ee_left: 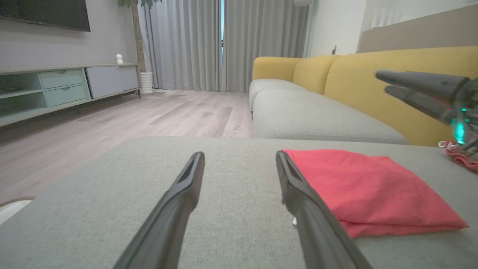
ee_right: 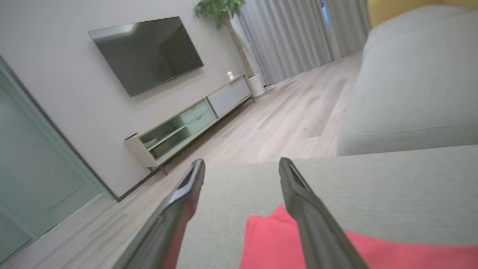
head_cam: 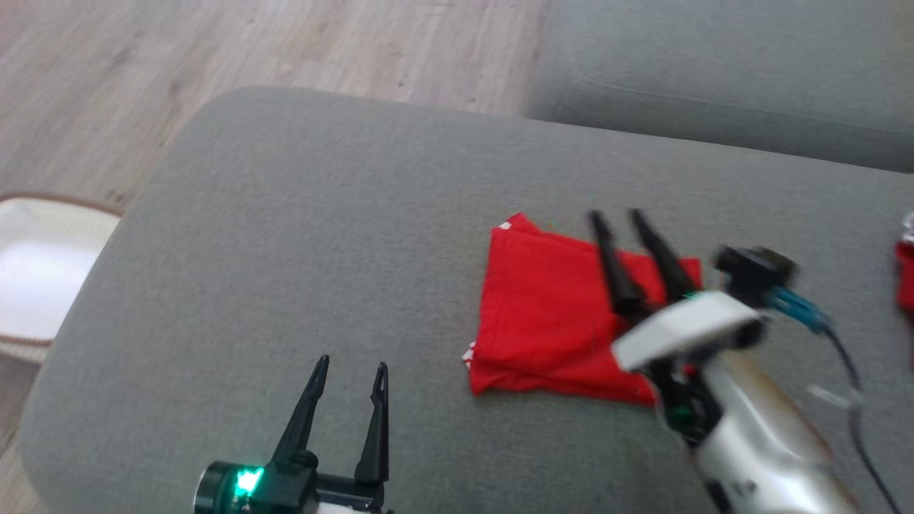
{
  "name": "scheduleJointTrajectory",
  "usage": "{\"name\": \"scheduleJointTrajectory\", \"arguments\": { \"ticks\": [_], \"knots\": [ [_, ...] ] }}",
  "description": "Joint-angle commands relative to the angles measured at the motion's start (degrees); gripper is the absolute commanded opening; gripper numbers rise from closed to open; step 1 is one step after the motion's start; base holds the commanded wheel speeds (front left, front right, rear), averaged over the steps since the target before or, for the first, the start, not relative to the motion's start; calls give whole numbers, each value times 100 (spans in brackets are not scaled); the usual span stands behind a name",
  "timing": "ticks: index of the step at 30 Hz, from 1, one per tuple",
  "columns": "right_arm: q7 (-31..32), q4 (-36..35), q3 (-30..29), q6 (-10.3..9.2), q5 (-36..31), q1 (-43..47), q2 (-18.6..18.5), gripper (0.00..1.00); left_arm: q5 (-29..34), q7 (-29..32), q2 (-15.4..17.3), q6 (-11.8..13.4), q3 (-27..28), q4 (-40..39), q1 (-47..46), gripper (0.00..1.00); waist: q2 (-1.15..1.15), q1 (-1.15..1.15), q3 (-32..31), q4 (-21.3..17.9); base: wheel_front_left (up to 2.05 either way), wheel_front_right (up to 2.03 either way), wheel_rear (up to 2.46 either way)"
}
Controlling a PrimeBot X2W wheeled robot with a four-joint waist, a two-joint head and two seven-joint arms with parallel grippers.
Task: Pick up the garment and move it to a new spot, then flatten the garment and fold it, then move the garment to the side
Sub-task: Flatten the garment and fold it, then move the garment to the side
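Although both pairs of fingers stand apart, neither has hold of anything. The left gripper (head_cam: pixel 353 364) sits low over the grey seat cushion (head_cam: pixel 321 235), its two long dark fingers (head_cam: pixel 300 421) spread to a moderate gap and pointing across the cushion, with bare fabric between the tips. A green light glows at its base. Its wrist view looks almost level along the cushion, so the arm lies close to flat.

The right gripper (head_cam: pixel 615 214) is raised above the garment (head_cam: pixel 550 307). Its fingers (head_cam: pixel 618 271) are parted by a narrower gap in the head view and slant over the cloth's right half. From the left wrist view this gripper (ee_left: pixel 381 81) hangs clear of the cloth, not touching it. The pale, glossy forearm climbs from the lower right at a slant, with a dark cable trailing beside it. The right wrist view is tilted and looks down past the fingertips to the garment's corner (ee_right: pixel 269 243).

The garment is red, thin and matte, folded into a rough rectangle of several layers, with edges stacked along its near side and small white flecks at two corners. It lies flat on the cushion, right of centre, near the left gripper's right finger (ee_left: pixel 306 209).

The cushion is a coarse grey weave with rounded corners. A second red item (head_cam: pixel 905 275) lies at the cushion's right edge, well apart from the garment. A white basket (head_cam: pixel 43 278) with a tan rim stands on the pale wood floor (head_cam: pixel 214 50).
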Motion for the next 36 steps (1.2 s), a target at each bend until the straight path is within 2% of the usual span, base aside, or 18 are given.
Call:
{"name": "scheduleJointTrajectory", "arguments": {
  "ticks": [1,4,6,12,16,18,23,36],
  "knots": [
    [-81,-193,22,-4,-41,53,-32,100,-23,-55,-77,37,224,-212,-71,100,0,0,-87,-101,0,0,0],
    [-209,-552,-237,-4,-452,563,-358,100,-23,-55,-79,78,318,-315,-5,100,0,0,-197,-282,0,0,0],
    [-231,-722,-486,-4,-689,909,-449,100,32,-55,-78,117,392,-403,34,100,0,0,-253,-414,0,0,0],
    [-238,-1431,-1344,-4,-1739,1917,-382,100,146,-55,-78,142,593,-689,209,100,0,0,-383,-685,0,0,0],
    [-239,-1718,-1739,-4,-2326,2476,-83,100,216,-55,-79,128,691,-771,373,100,0,0,-447,-789,0,0,0],
    [-239,-1843,-1980,-4,-2451,2690,92,100,256,-55,-75,98,727,-803,454,100,0,0,-470,-832,0,0,0],
    [-239,-1920,-2136,-4,-2708,2989,269,100,299,-55,-70,-26,785,-784,627,100,0,0,-528,-893,0,0,0],
    [-240,-1968,-2188,-4,-2805,3097,374,100,298,-55,-80,-268,891,-788,712,100,0,0,-644,-938,0,0,0]
  ]
}}
